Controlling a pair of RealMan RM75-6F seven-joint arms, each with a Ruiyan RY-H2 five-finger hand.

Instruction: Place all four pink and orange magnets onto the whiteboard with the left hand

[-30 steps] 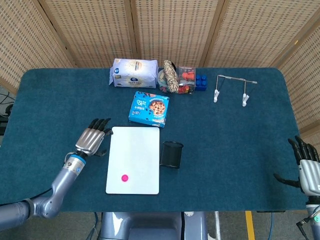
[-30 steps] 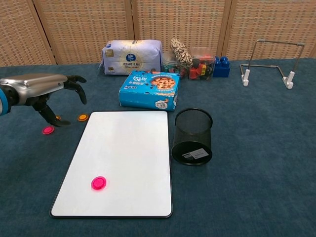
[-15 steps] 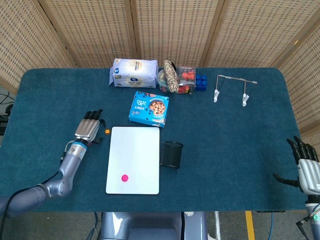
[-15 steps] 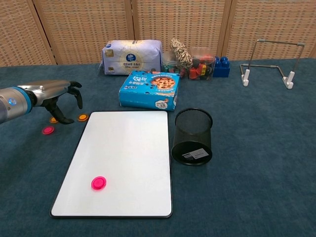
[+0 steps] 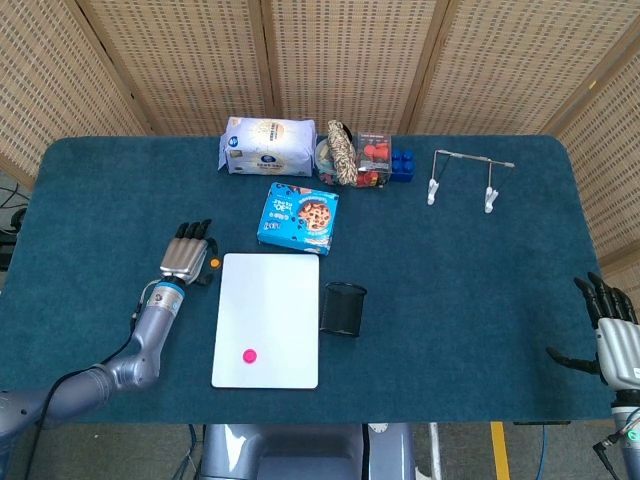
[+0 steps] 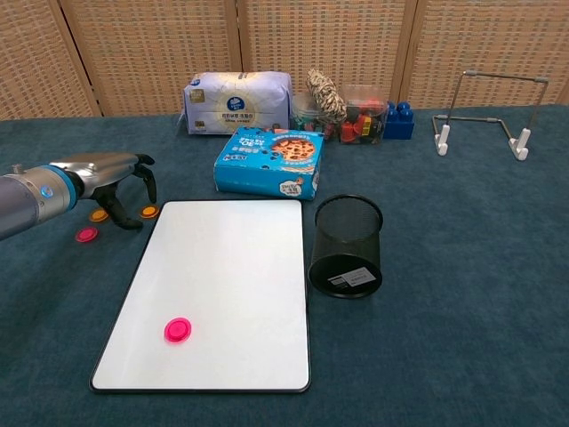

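Left hand (image 6: 111,173): fingers (image 6: 147,182) apart, empty, arched over orange magnet (image 6: 148,212).
Risk: thin disc skids along bench (image 6: 462,267), away from whiteboard (image 6: 231,267).
Right hand (image 5: 618,335): idle, spread.

Almost nothing readable. Upper middle of the chest view — a pale bag (image 6: 237,102) bearing a round blue logo, lettering too small to make out. Just below — a blue cookie box (image 6: 269,161) with white wording, blurred beyond reading. Lower down, a white label on the black mesh cup (image 6: 346,246), print illegible.
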